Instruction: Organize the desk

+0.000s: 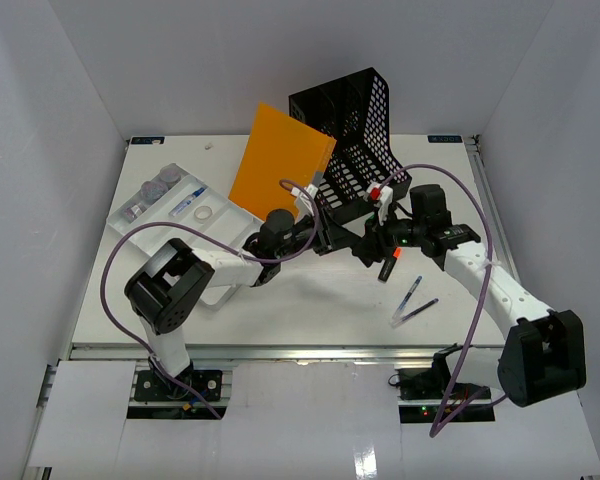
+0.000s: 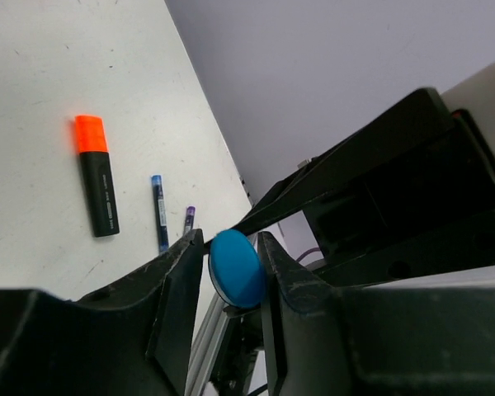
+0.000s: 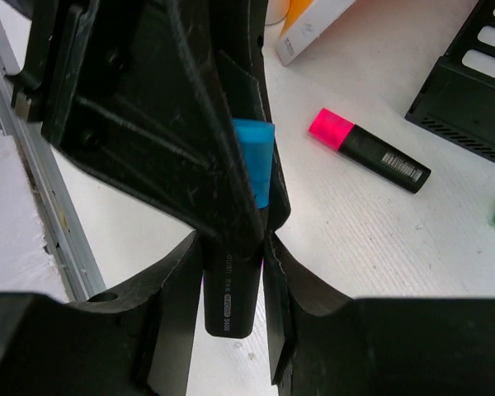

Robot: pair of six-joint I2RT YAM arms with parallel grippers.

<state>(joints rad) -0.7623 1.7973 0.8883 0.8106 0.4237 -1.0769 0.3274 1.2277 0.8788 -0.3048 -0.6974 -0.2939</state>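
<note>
Right wrist, right gripper (image 3: 231,247) holds highlighter (image 3: 228,301), left gripper (image 2: 229,247) seemingly too

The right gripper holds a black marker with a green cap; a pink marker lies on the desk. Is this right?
No: the cap is blue, not green, as the right wrist view shows. The right gripper does hold the black marker, and a pink marker lies on the desk.

Orange folder (image 1: 280,160) upright, leaning on black mesh file rack (image 1: 358,120) at back. White compartment tray (image 1: 225,222) at left, with blue pen (image 1: 185,205) and tape ring (image 1: 206,212) inside. Orange-capped highlighter (image 2: 96,177) flat on bench (image 1: 310,300), two pens (image 2: 159,213) beside it. Pink-capped highlighter (image 3: 367,148) near rack. Blue-capped highlighter (image 3: 243,223) raised above bench.
</note>
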